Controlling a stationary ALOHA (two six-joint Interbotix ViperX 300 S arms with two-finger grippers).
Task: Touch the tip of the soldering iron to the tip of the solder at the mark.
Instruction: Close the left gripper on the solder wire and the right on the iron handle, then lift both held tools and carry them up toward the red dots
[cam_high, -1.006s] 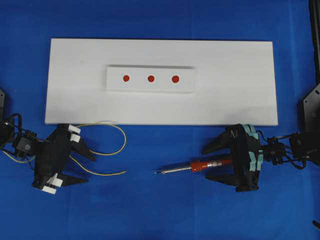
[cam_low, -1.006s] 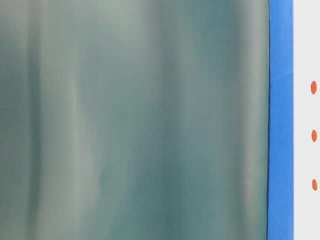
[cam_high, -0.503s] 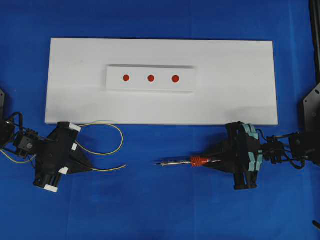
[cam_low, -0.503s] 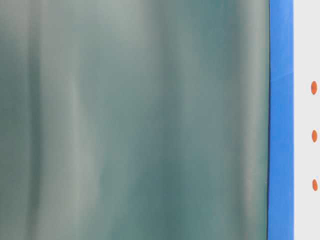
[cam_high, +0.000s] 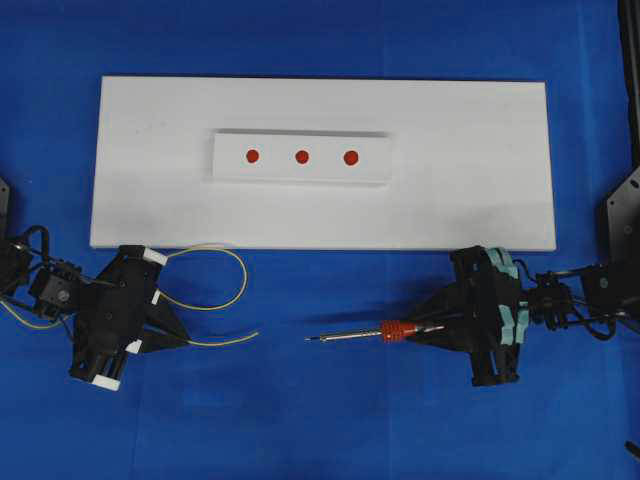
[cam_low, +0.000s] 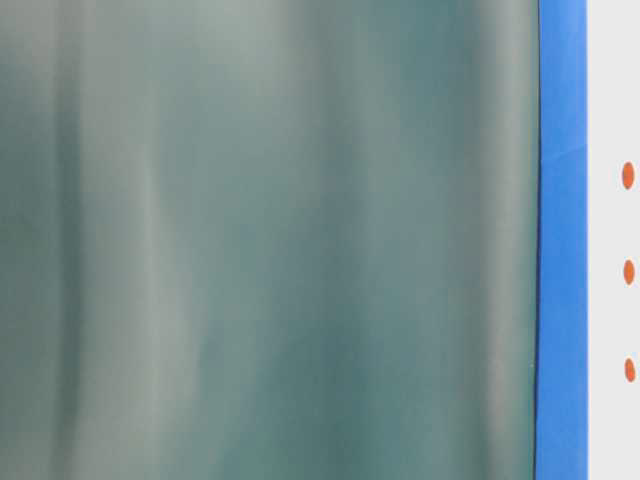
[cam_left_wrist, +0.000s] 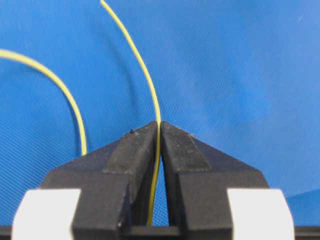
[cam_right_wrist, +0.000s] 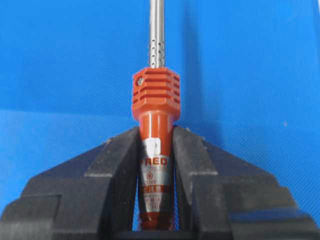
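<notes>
Fingers, overhead: left gripper (cam_high: 170, 335) pinches solder (cam_high: 225, 300), right gripper (cam_high: 425, 330) pinches soldering iron (cam_high: 365, 335), both over blue counter (cam_high: 320, 420) below white board (cam_high: 470, 180) w/ 3 red marks (cam_high: 302, 157). Left wrist: fingers (cam_left_wrist: 182, 150) clamp wire. Right wrist: fingers (cam_right_wrist: 192, 155) squeeze handle.

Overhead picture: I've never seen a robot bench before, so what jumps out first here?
Three red dots in a row on a small white strip, in the middle of a long white board on blue cloth. Below the board, the right gripper has its jaws shut on a red-collared soldering iron pointing left, and the left gripper pinches a looping yellow solder wire.
</notes>
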